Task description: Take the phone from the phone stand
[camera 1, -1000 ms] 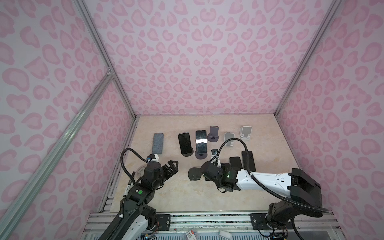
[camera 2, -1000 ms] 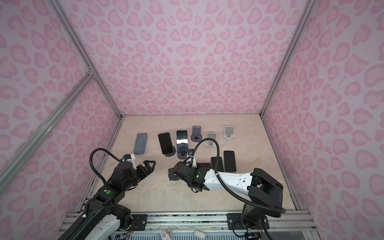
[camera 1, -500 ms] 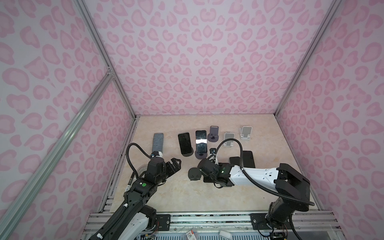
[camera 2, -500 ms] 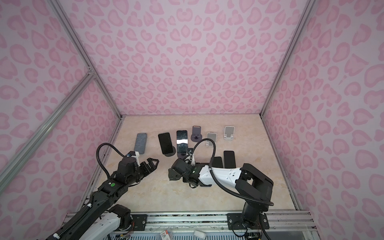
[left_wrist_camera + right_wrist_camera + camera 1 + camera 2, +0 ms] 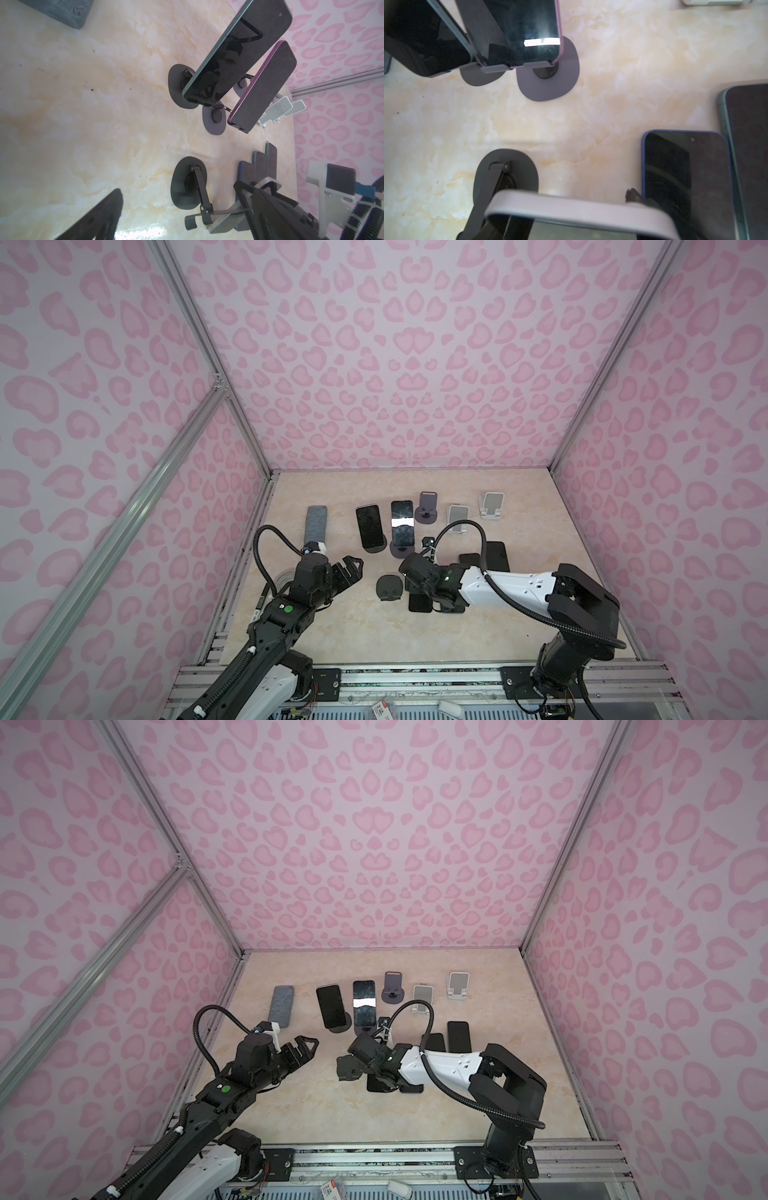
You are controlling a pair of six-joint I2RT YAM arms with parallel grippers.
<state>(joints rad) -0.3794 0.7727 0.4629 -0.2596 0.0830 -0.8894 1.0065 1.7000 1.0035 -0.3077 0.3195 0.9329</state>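
While the right gripper lowers the pale-edged phone to the table beside the black stand and the left gripper hangs open nearby, the phone is already clear of the lip of the unbraced stand.

Pale-edged phone, tilted, beside black stand

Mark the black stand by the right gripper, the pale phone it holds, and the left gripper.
black stand (image 5: 385, 588): in a top view, oval base.
pale phone (image 5: 571, 207): right wrist view, near edge.
left gripper (image 5: 355, 569): in a top view, between open fingertips.
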